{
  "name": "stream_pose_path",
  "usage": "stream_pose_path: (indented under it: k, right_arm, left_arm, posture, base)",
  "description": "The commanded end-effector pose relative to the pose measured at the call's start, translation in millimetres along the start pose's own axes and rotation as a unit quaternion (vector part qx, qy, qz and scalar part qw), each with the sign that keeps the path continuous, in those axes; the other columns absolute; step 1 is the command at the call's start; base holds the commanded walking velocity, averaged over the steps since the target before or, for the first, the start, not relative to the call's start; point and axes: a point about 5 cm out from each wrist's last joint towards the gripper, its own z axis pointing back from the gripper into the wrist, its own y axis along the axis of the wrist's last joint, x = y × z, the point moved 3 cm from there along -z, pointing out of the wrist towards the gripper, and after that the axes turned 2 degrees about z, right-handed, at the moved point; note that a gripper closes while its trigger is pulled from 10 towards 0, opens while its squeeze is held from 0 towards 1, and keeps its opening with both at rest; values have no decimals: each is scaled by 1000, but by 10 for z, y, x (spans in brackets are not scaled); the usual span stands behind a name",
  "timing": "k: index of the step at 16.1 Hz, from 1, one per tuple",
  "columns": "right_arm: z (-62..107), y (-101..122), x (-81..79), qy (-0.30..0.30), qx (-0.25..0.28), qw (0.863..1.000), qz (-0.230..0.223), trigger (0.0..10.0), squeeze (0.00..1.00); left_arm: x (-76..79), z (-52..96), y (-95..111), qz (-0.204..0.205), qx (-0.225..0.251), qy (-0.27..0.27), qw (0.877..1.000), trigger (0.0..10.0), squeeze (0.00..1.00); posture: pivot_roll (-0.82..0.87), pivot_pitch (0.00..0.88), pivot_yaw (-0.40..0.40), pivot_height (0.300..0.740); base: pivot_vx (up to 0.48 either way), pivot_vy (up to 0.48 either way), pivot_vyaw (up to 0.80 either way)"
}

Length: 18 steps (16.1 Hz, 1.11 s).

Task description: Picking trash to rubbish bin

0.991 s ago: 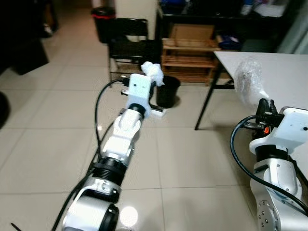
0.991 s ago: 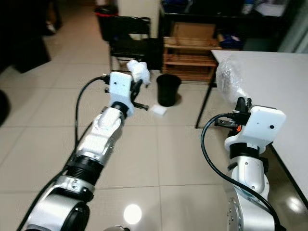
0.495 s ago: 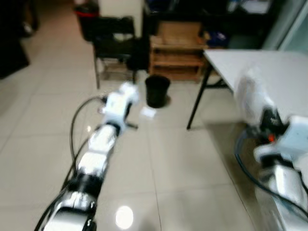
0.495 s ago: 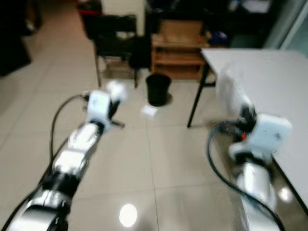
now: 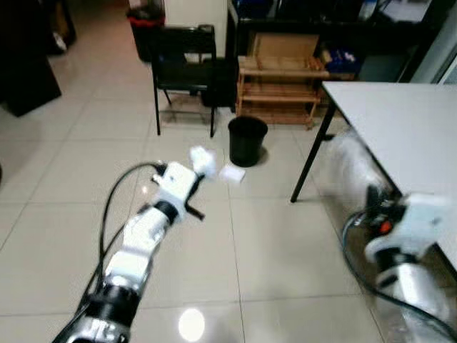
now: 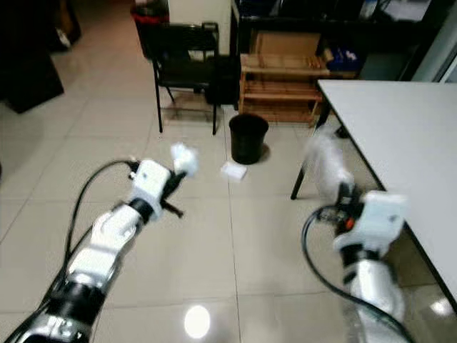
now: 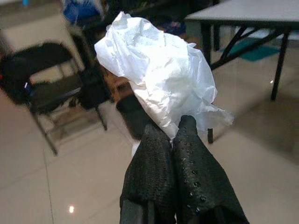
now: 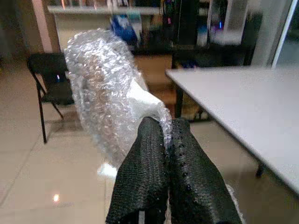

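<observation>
My left gripper is shut on a crumpled white paper wad, held out over the tiled floor; the wad sits at the end of the left arm. My right gripper is shut on a sheet of clear bubble wrap, and that bubble wrap is raised beside the white table. A small black rubbish bin stands on the floor ahead, beyond the left gripper. A white scrap lies on the tiles just in front of the bin.
A black folding chair stands behind and left of the bin. A wooden shelf rack holding a cardboard box is behind the bin. The table's black legs come down to the right of the bin. A black bin with a red liner is far back.
The camera has barely shifted, so the bin looks about as far off as before. Both arms sit lower in view, and each gripper keeps its hold.
</observation>
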Motion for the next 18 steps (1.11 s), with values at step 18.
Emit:
stream_pose_path:
  k: [18]
  right_arm:
    - [10, -146, 115, -97, 67, 992, 33, 10000, 0]
  left_arm:
    - [-23, -274, 160, -12, 63, 92, 994, 10000, 0]
  posture:
    - [111, 13, -49, 740]
  base:
    - [213, 0, 0]
